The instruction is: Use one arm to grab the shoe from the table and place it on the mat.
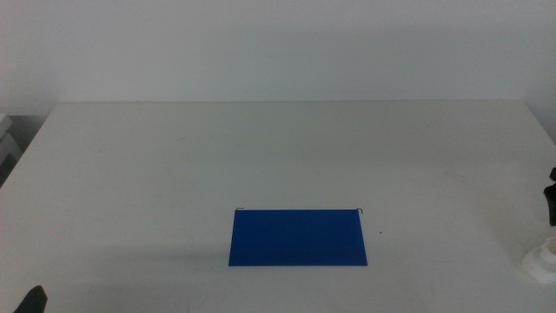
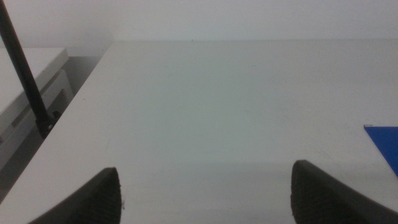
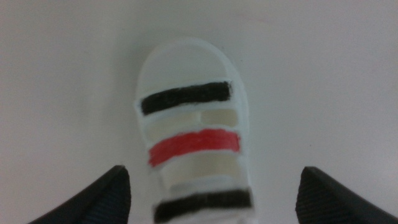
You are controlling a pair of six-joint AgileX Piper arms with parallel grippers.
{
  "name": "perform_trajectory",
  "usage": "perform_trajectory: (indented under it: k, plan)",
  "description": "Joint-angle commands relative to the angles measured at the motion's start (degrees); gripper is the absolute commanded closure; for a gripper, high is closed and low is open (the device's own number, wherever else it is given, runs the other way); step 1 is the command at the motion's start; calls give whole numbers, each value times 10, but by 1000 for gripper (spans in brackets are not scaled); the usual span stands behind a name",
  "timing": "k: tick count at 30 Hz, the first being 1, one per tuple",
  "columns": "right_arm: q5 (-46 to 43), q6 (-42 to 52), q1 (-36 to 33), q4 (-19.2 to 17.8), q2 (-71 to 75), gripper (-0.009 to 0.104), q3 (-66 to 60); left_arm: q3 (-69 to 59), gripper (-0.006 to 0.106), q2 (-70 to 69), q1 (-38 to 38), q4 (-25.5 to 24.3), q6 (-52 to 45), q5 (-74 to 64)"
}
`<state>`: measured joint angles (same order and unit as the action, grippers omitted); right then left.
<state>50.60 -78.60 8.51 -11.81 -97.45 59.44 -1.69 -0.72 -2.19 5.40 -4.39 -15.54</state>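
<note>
The white shoe [image 3: 191, 134], with black, red and dark stripes, fills the right wrist view. It lies on the table [image 1: 261, 156] between the jaws of my right gripper [image 3: 214, 174], which is open directly above it with one jaw on each side. In the middle view only a white bit of the shoe [image 1: 540, 261] shows at the right edge, below a black part of the right arm [image 1: 550, 198]. The dark blue mat [image 1: 298, 236] lies flat at front centre, well left of the shoe. My left gripper [image 2: 205, 186] is open and empty, and waits at the front left corner [image 1: 33, 300].
The mat's corner [image 2: 385, 140] shows in the left wrist view. A black pole [image 2: 22, 68] and a white cabinet [image 2: 31, 87] stand beyond the table's left edge. The table's right edge runs close to the shoe.
</note>
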Motion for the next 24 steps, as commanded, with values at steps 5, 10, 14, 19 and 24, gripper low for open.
perform_trajectory:
  k: [5, 10, 14, 19, 24]
  plan:
    - [-3, 8, 4, -11, -14, 29, 17, -4, 7, -8, 2, 4, 3, 46]
    - [-11, 8, 4, 1, -22, 45, 17, -4, 7, -8, 2, 4, 3, 46]
    - [-9, 8, 4, 7, -22, 67, 17, -4, 7, -8, 2, 4, 3, 46]
    - [31, 14, -6, 34, -8, 96, 30, -4, 7, -8, 2, 4, 3, 46]
    - [104, -13, -53, 2, 0, 99, 87, -4, 7, -8, 2, 4, 3, 46]
